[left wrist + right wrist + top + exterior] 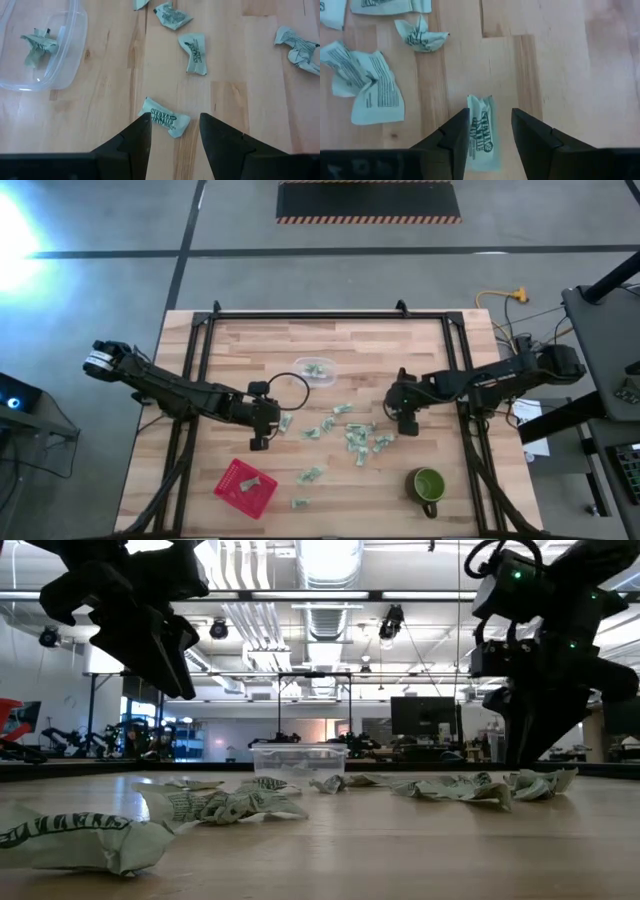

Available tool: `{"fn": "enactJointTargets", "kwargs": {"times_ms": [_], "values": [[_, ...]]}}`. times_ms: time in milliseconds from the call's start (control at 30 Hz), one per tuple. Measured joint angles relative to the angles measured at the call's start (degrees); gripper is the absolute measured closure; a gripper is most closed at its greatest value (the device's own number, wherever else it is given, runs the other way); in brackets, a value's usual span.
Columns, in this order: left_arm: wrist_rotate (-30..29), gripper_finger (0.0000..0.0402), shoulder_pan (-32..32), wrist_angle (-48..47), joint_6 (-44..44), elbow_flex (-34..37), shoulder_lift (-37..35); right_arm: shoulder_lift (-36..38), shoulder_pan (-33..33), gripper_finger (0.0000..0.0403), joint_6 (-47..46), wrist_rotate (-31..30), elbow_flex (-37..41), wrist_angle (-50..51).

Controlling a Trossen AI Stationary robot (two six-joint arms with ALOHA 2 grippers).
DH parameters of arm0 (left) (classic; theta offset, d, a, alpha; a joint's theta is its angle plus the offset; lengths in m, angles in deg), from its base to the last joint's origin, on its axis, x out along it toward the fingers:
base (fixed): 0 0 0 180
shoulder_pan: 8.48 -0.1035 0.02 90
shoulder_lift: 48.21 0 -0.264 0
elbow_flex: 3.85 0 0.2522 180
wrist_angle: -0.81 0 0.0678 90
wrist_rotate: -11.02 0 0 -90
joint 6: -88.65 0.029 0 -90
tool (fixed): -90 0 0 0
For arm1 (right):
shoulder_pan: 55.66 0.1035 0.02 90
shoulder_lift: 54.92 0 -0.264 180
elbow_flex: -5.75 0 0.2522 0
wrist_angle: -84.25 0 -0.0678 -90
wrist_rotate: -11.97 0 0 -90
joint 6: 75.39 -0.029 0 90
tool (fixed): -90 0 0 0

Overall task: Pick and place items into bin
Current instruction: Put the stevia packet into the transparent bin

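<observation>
Several pale green-and-white wrapped pieces (pixel 350 435) lie scattered on the wooden table. The clear bin (pixel 316 370) stands toward the far side, with more than one piece (pixel 37 47) lying inside it. My left gripper (pixel 174 120) is open and held above the table, over one wrapped piece (pixel 165 119) that lies flat just ahead of its fingertips. My right gripper (pixel 490 117) is open and low, near the tabletop. Its fingers stand on either side of another wrapped piece (pixel 482 134), which lies lengthwise in the gap. In the high view my left gripper (pixel 260 438) and my right gripper (pixel 405 425) flank the scatter.
A red basket (pixel 245 487) holding a piece sits near the table's near-left corner. A green mug (pixel 428 485) stands near the near-right. A black frame (pixel 330 315) runs along the table's edges. Crumpled wrappers (pixel 370 90) lie close beside my right gripper.
</observation>
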Motion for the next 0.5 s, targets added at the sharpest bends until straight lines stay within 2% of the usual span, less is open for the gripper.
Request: {"fn": "enactJointTargets", "kwargs": {"times_ms": [133,500], "values": [[0.0,0.0251,0.0,0.08,0.0,0.0,0.0,-1.51,0.45,0.0256,-1.31,-0.2,2.05,-3.28],[0.0,0.0251,0.0,0.09,-0.02,0.0,0.0,-2.99,1.22,0.0231,-2.76,-1.04,2.43,-4.01]]}}
